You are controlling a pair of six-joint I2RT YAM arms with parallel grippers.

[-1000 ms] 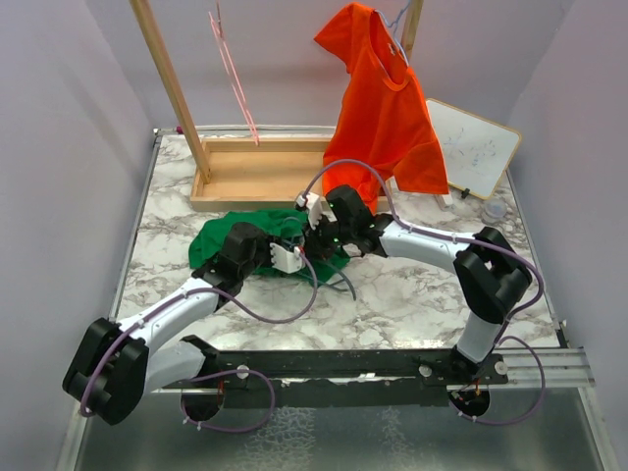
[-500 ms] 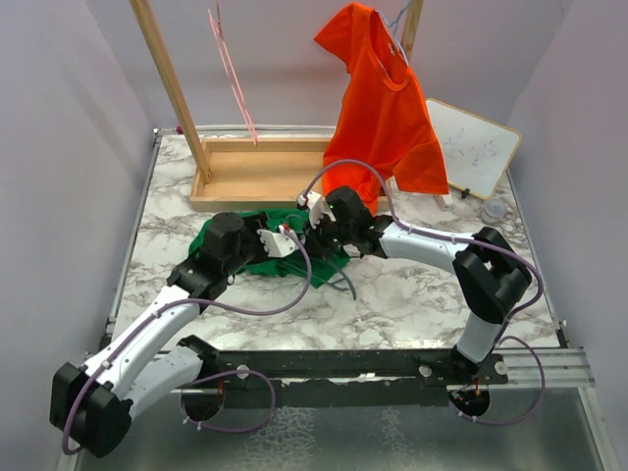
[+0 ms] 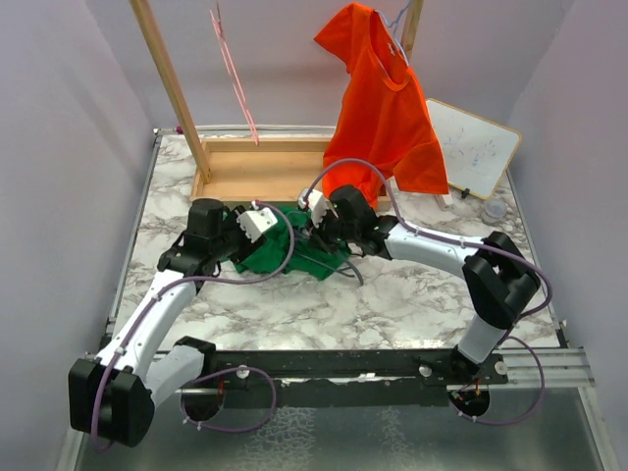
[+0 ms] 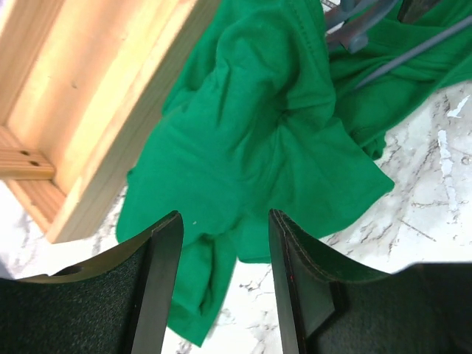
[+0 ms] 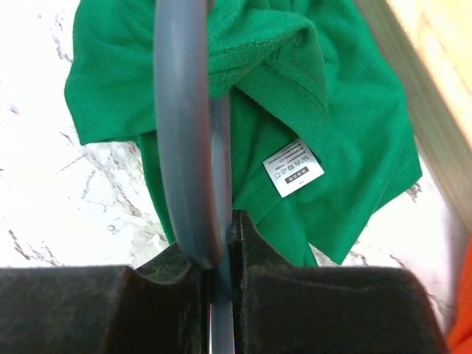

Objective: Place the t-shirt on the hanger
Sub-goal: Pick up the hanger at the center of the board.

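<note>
The green t-shirt [image 3: 294, 253] lies crumpled on the marble table [image 3: 412, 304], its far edge against the near side of a wooden tray [image 3: 257, 175]. The right gripper [image 5: 220, 243] is clamped tight on the grey hanger [image 5: 188, 125], whose curved bar crosses the shirt's folded collar. The white neck label [image 5: 293, 167] shows just beside the bar. The left gripper [image 4: 221, 236] hangs over the shirt's other side with its fingers partly open and nothing held between them. Whether they touch the cloth cannot be told. An orange shirt [image 3: 385, 108] hangs at the rear.
</note>
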